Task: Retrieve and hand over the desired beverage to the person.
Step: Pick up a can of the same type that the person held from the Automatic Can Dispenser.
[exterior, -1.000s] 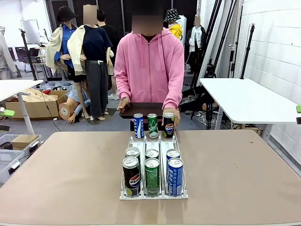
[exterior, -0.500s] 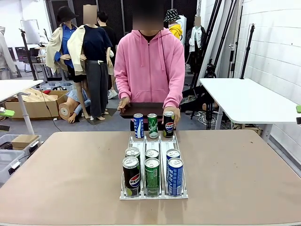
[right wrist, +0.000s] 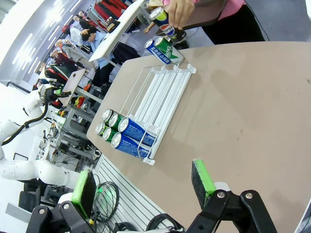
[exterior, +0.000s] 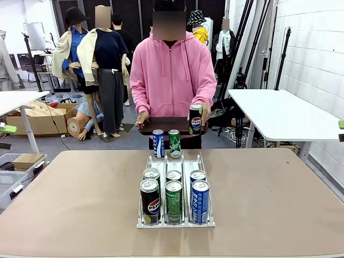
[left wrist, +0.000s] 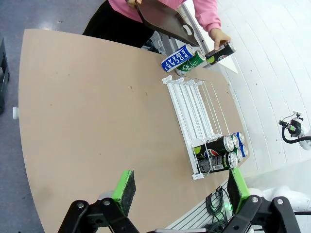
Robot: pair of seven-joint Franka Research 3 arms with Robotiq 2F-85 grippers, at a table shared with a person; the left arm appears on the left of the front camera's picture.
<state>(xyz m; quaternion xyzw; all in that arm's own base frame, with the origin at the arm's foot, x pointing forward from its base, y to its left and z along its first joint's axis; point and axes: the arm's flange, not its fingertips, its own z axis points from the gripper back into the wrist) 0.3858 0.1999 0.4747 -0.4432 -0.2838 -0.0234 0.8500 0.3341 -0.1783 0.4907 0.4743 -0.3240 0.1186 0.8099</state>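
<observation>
Across the table stands the person [exterior: 171, 70] in a pink hooded sweatshirt. One hand holds a dark tray [exterior: 161, 124]; the other holds a black Pepsi can [exterior: 196, 119] lifted over the tray's right end. A white wire rack [exterior: 176, 161] lies mid-table. A blue can [exterior: 158, 143] and a green can [exterior: 174, 143] stand at its far end, and several cans [exterior: 173, 196] crowd its near end. My left gripper [left wrist: 182, 187] is open high above the table's near side, with nothing between its pads. My right gripper [right wrist: 143, 184] is also open and empty, away from the rack [right wrist: 160, 92].
The brown tabletop [exterior: 75, 199] spreads bare on both sides of the rack. A white table [exterior: 279, 113] stands at the back right, and cardboard boxes [exterior: 40, 115] sit on the floor at the back left.
The person's hand has lifted the black Pepsi can from just beyond the rack's right lane up to the tray. The other cans and the rack have stayed put.
</observation>
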